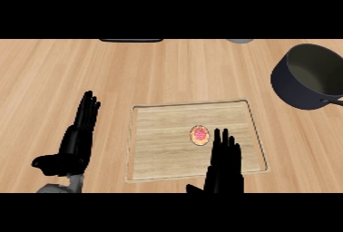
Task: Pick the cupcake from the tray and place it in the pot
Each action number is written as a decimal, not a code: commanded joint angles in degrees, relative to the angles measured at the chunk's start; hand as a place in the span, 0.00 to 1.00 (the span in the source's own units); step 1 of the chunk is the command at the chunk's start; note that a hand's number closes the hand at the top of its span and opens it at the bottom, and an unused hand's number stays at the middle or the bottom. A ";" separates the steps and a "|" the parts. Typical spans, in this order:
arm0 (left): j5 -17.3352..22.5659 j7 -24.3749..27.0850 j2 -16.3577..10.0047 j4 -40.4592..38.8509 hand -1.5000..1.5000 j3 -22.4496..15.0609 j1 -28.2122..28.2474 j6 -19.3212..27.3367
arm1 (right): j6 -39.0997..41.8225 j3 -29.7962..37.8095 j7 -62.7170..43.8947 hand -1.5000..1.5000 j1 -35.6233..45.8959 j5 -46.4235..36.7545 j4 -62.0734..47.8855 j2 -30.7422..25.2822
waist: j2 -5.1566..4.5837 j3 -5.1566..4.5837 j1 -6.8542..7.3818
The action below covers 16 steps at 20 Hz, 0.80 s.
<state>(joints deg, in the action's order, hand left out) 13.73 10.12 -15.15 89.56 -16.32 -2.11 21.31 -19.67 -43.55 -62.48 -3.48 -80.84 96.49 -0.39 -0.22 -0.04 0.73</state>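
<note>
Counter (167,72): light wood planks fill the frame.
Tray (154,136): square wooden one with a low rim, at the centre.
Cupcake (199,135): pink-topped, on the tray, right of its middle.
Pot (295,90): dark, upper right, well apart from the tray.
Right hand (224,167): lower centre, over the tray, fingers straight, tips just beside the cupcake, holding nothing.
Left hand (77,140): lower left, beside the tray, fingers straight, thumb out.

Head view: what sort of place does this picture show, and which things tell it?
Most likely a kitchen counter: a light wooden worktop, a dark pot at its far right, and a wooden tray carrying a small cupcake.
</note>
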 commanded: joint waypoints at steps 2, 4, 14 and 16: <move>-1.26 0.45 2.18 0.40 0.50 -0.52 0.74 0.21 | -2.85 -1.33 -11.17 0.00 8.75 3.86 -8.33 0.36 | 0.17 0.05 -0.19; 0.12 -3.48 0.28 0.59 0.50 2.12 -1.78 -0.49 | -5.29 -0.77 -11.31 0.00 9.75 4.31 -10.89 0.36 | 0.16 0.07 -0.20; -2.40 -0.73 2.10 -0.94 0.50 2.07 -0.15 -2.26 | -6.81 4.46 -7.06 0.00 14.50 9.70 -16.99 0.35 | 0.13 0.05 -0.41; -2.95 -1.82 1.66 1.24 0.50 2.75 1.47 -1.98 | -4.48 2.87 -7.55 0.00 13.70 8.88 -14.57 0.34 | 0.23 0.05 -0.50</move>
<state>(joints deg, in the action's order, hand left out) 11.58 8.88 -13.51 90.11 -14.25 -1.31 19.66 -22.25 -41.04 -64.17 9.70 -72.33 83.42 -0.85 0.18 -0.13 0.32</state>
